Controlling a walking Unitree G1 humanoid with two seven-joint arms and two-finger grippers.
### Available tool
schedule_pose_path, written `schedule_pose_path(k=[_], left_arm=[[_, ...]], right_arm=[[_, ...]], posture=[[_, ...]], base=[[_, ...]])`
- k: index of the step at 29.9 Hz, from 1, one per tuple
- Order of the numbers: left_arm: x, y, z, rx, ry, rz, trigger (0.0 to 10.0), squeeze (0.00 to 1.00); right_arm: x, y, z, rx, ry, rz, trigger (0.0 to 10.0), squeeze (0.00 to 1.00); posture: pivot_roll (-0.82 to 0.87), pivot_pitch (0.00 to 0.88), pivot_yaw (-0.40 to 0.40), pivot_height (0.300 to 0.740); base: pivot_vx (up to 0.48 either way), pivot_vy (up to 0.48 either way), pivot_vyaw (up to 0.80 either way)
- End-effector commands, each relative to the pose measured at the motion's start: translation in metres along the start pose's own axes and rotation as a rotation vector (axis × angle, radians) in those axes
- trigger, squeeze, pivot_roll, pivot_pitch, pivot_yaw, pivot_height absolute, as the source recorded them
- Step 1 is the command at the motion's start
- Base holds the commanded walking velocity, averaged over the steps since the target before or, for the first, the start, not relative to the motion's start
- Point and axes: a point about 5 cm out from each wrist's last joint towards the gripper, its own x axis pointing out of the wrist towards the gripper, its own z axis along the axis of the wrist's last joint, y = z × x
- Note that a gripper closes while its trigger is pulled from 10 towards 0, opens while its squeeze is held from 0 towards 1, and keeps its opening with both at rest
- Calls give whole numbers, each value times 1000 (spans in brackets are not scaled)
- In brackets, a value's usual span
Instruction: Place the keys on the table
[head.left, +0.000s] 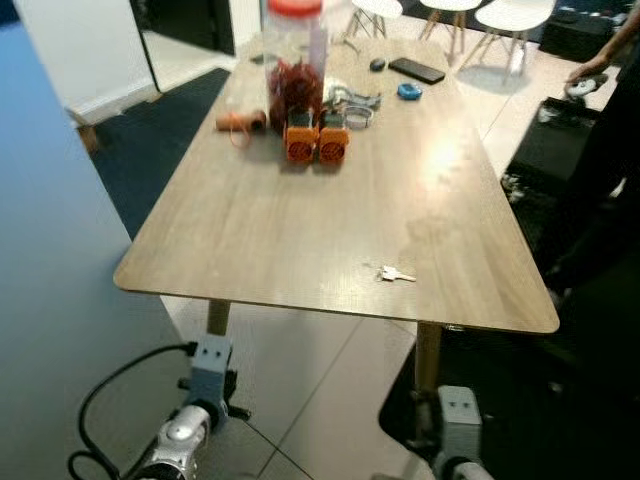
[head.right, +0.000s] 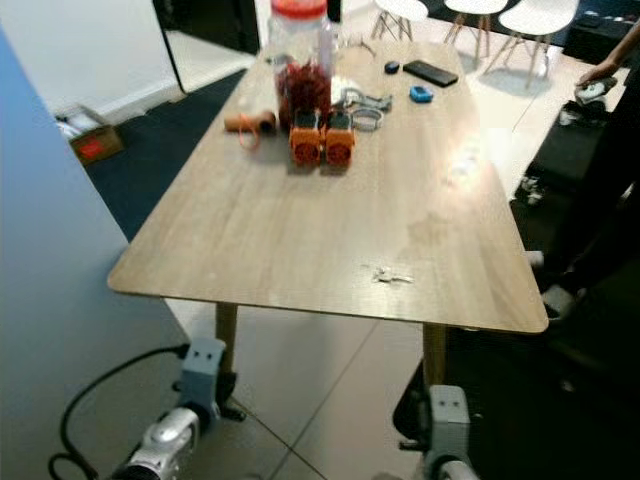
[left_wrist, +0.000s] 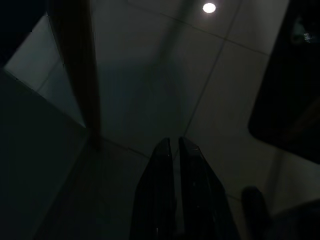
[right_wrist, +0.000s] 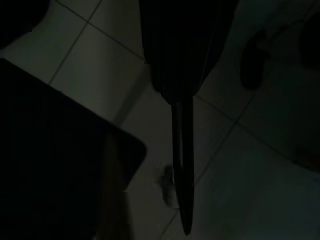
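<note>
Wood-grain bench has the small metal keys lying flat near its front right corner, so the drop looks done to me. Left wrist view: left pincer pressed together over tiles, empty. Right wrist view: right pincer closed too, holding nothing.

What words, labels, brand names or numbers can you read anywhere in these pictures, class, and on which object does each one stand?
None can be read.
Jar with the red lid: no label to be made out.
Two orange devices: any markings too small and blurred.
Black phone: screen dark, no text.
Keys on the table: too small for any stamping.
Cardboard box on the floor: red patch, lettering illegible.
</note>
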Motion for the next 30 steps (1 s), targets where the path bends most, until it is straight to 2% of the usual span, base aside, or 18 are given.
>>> schedule_pose_path(k=[1, 7, 9, 15, 17, 18, 19, 20, 23, 24, 25, 26, 28, 29, 30], left_arm=[[-1, 3, -2, -1, 21, 9, 10000, 0], [-1, 4, -1, 24, 11, 14, 10000, 0], [-1, 5, -1, 21, 10, 19, 10000, 0], [-2, 5, -3, 23, 11, 24, 10000, 0], [-3, 5, -4, 23, 12, 26, 10000, 0], [-4, 6, -6, 24, 14, 27, 10000, 0], [-4, 6, -6, 24, 15, 27, 10000, 0], [-4, 6, -6, 24, 15, 27, 10000, 0], [-4, 6, -7, 26, 18, 26, 10000, 0], [-4, 6, -7, 26, 18, 26, 10000, 0], [-4, 7, -7, 27, 19, 25, 10000, 0], [-4, 7, -6, 28, 18, 25, 10000, 0], [-4, 7, -6, 28, 17, 23, 10000, 0], [-4, 7, -6, 28, 17, 23, 10000, 0], [-4, 7, -6, 28, 17, 23, 10000, 0]], right_arm=[[-1, 3, -5, 19, 19, -2, 10000, 0], [-3, -3, -8, 47, 18, -34, 10000, 0], [-6, -8, -11, 92, 7, -72, 10000, 0], [-17, -25, -27, 81, 18, -161, 10000, 0], [-28, -42, -36, 57, 20, -204, 10000, 0], [-37, -60, -40, 56, 11, -260, 10000, 0], [-41, -69, -40, 65, 2, -289, 10000, 0], [-41, -69, -40, 65, 2, -289, 10000, 0], [-54, -105, -29, 93, -71, -409, 10000, 0], [-54, -105, -29, 93, -71, -409, 10000, 0], [-57, -115, -23, 91, -104, -437, 10000, 0], [-66, -139, -5, 107, -196, -521, 10000, 0], [-73, -156, 10, 133, -269, -586, 10000, 0], [-73, -156, 10, 133, -269, -586, 10000, 0], [-76, -163, 17, 146, -302, -614, 10000, 0]], posture=[[64, 57, -12, 740], [66, 56, -14, 740], [67, 55, -16, 740], [69, 54, -17, 740], [70, 54, -17, 740], [68, 52, -15, 740], [68, 52, -15, 740], [68, 52, -15, 740], [61, 47, -12, 740], [61, 47, -12, 740], [61, 47, -12, 740], [56, 44, -9, 740], [55, 44, -8, 740], [55, 44, -8, 740], [54, 42, -8, 740]], base=[[0, 0, 0], [0, 0, 0], [0, 0, 0], [0, 0, 0], [0, 0, 0], [0, 0, 0], [0, 0, 0], [0, 0, 0], [0, 0, 0], [0, 0, 0], [0, 0, 0], [0, 0, 0], [0, 0, 0], [0, 0, 0], [0, 0, 0]])
